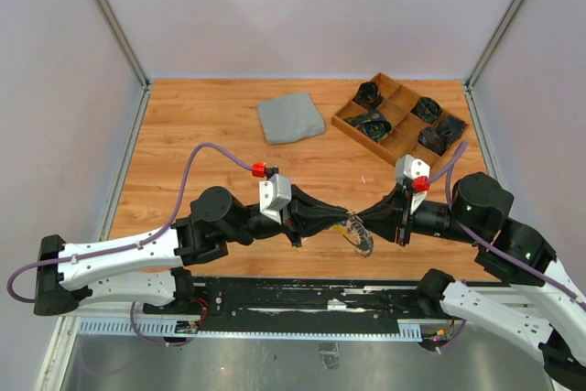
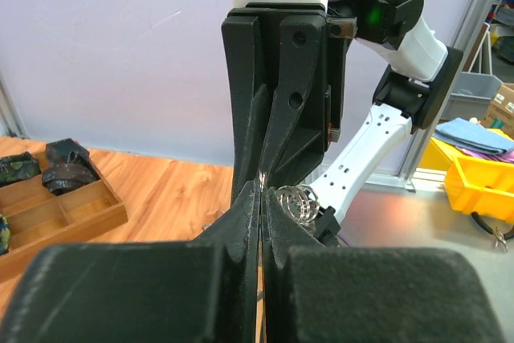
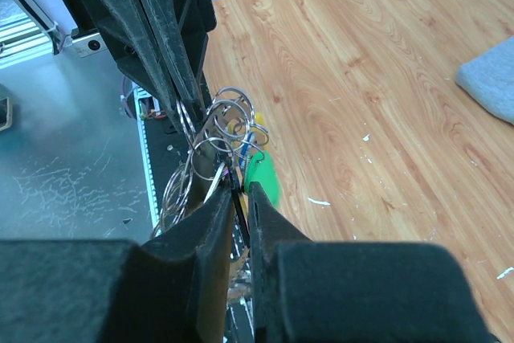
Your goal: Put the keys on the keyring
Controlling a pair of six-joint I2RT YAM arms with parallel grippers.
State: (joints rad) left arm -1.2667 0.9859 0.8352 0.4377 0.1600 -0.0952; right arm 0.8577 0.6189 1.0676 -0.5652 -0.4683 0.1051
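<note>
**Keyring (image 3: 217,130) caught between both hands at the near edge**

Over the middle of the worktop's (image 1: 201,135) near edge, the left hand (image 2: 261,190) is clamped shut on the keyring's wire. The right hand (image 3: 241,196) is pinched nearly closed just short of the green key (image 3: 263,178). Yellow and blue keys (image 3: 254,140) poke through the coils.

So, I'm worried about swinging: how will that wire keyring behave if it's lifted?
The keyring looks like thin springy wire coils, so probably light and slightly flexible. The green key hangs among the loops, so it would likely swing. Pinched at one spot by the left gripper, smooth metal may pivot.
</note>
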